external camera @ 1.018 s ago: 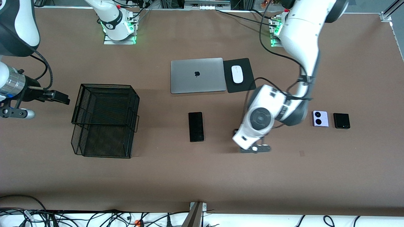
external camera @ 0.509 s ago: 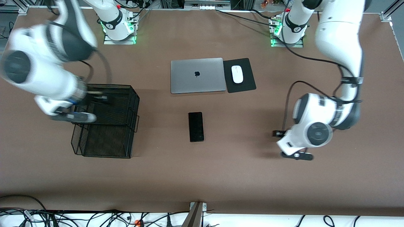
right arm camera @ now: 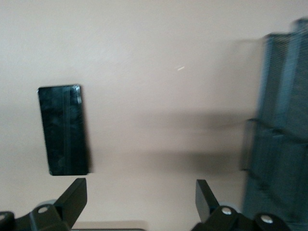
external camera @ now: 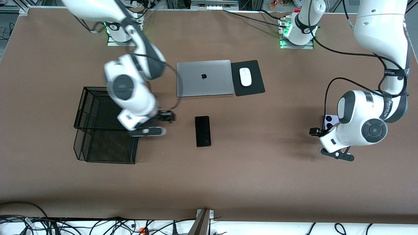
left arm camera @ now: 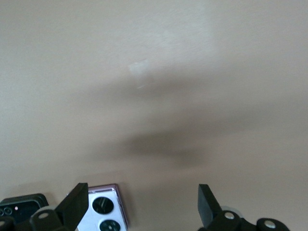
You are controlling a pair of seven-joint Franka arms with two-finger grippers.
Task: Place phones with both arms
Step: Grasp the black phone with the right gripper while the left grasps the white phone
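Observation:
The long black phone lies flat mid-table, also in the right wrist view. My right gripper is open and empty, over bare table between the wire basket and this phone. The lilac-white phone peeks out under the left arm; the left wrist view shows its two black circles. The squarish black phone lies beside it, hidden by the arm in the front view. My left gripper is open and empty, over bare table beside the lilac-white phone.
A black wire basket stands toward the right arm's end, also in the right wrist view. A closed grey laptop and a white mouse on a black pad lie farther from the front camera than the long phone.
The right arm swung from over the basket toward the long black phone. The left arm moved toward its own end of the table and now covers the two squarish phones.

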